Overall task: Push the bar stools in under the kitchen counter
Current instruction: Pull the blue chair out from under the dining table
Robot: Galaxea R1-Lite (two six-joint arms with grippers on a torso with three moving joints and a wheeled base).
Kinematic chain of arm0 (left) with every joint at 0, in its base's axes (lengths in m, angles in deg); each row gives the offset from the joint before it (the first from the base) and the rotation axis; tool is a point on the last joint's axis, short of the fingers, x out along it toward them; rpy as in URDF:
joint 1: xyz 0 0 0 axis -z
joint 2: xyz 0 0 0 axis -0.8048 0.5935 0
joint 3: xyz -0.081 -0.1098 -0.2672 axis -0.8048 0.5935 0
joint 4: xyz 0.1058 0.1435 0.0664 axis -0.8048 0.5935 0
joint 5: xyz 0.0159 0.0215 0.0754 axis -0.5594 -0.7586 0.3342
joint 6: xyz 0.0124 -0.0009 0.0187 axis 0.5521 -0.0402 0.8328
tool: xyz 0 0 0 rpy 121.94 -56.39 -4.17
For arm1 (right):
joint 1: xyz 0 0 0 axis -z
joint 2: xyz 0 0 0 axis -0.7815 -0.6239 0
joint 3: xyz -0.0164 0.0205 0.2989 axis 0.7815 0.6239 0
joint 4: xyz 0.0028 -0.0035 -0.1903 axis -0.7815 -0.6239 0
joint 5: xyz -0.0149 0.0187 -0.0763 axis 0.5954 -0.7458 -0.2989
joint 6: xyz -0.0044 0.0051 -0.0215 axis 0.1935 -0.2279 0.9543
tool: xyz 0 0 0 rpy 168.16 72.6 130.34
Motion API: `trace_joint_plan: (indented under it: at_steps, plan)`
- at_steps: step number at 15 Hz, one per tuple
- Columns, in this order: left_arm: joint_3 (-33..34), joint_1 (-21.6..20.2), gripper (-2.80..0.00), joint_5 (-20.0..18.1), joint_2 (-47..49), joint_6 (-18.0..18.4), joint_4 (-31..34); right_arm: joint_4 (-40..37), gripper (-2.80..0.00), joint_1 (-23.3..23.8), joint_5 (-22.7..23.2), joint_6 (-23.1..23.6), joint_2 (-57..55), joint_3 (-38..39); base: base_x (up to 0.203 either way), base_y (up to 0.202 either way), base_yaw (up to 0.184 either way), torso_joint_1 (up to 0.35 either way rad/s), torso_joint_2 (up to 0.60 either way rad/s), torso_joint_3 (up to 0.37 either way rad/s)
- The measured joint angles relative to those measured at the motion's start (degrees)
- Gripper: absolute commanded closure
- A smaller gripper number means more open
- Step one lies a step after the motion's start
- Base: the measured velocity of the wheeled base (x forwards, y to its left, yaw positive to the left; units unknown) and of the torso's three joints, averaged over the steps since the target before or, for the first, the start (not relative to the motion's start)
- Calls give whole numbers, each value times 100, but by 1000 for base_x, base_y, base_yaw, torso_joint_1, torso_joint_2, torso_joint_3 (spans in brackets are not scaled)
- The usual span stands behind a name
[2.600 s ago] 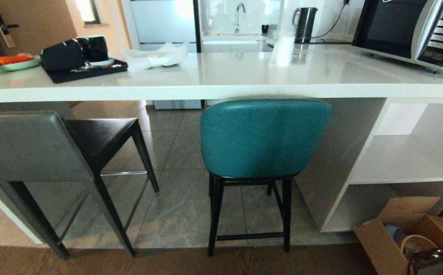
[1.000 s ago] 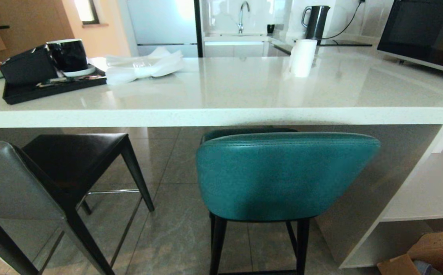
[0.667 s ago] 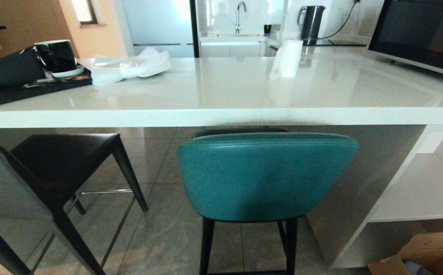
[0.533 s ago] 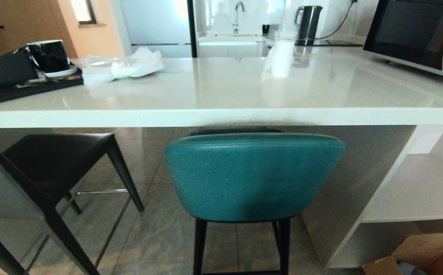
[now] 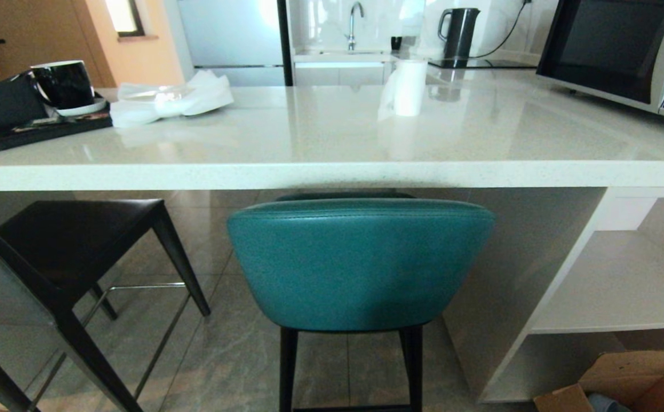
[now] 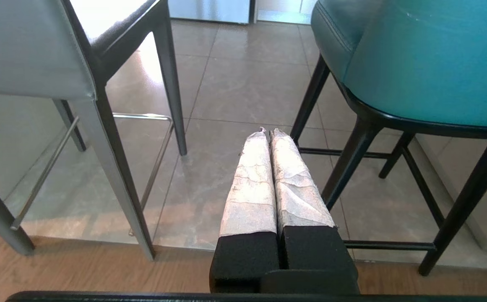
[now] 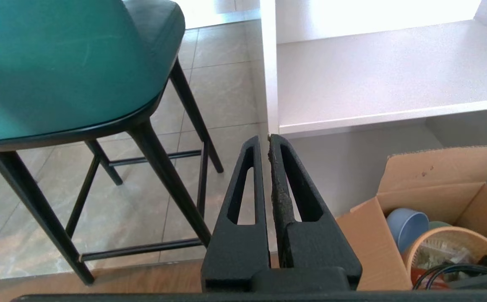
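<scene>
The teal bar stool [image 5: 360,263] stands straight ahead, its rounded back just below the edge of the white kitchen counter [image 5: 332,171] and its seat tucked beneath. The grey bar stool [image 5: 0,280] stands at the left, turned at an angle, its dark seat partly under the counter. Neither arm shows in the head view. My left gripper [image 6: 268,133] hangs shut and empty over the floor between the two stools, the grey stool [image 6: 29,46] on one side and the teal stool [image 6: 428,63] on the other. My right gripper [image 7: 267,138] is shut and empty beside the teal stool [image 7: 58,63].
On the counter are a black tray with cups [image 5: 28,123], white plastic bags [image 5: 171,100], a paper roll [image 5: 409,87] and a microwave [image 5: 623,51]. White shelf cubbies [image 5: 623,280] sit under the right end. An open cardboard box [image 7: 432,218] with bowls is on the floor.
The whole head view has shifted: I came closer to the counter, then the scene slid left, bringing the microwave further in. The stools themselves have not moved.
</scene>
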Motion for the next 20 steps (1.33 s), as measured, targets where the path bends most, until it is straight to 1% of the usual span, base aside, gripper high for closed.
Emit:
trace_joint_plan:
  at_steps: [3,5,7,8,9,11,12,14,17,20]
  plan:
    - [-5,-2,0,13,0,34,0,-2,0,-1,37,267,2,-18,0,0,0,0,0,0]
    - [-282,-11,0,26,27,81,49,-37,0,-1,219,303,-38,-378,0,0,0,0,0,0]
    - [-710,-26,0,15,270,88,110,-85,0,-4,768,207,-251,-670,0,0,0,0,0,0]
    - [-873,-34,0,13,487,88,26,-81,0,-9,1078,149,-416,-780,0,0,0,0,0,0]
    - [-1000,-39,0,4,765,81,-142,-22,0,-21,1398,57,-609,-915,0,0,0,0,0,0]
    - [-1202,-48,0,-5,1501,55,-739,184,0,-61,1963,-134,-1134,-1137,0,0,0,0,0,0]
    - [-1267,-44,0,-17,1918,24,-1082,353,0,-72,2104,-184,-1483,-1198,0,0,0,0,0,0]
    - [-1352,78,0,-155,2713,-112,-1627,903,0,-83,2216,-248,-2306,-1268,0,0,0,0,0,0]
    - [-1409,585,0,-377,3763,-335,-1939,1940,0,-131,2307,-268,-3663,-1308,0,0,0,0,0,0]
    - [-1376,1040,0,-422,4733,-535,-2394,2954,0,-484,2350,-276,-4992,-1255,0,0,0,0,0,0]
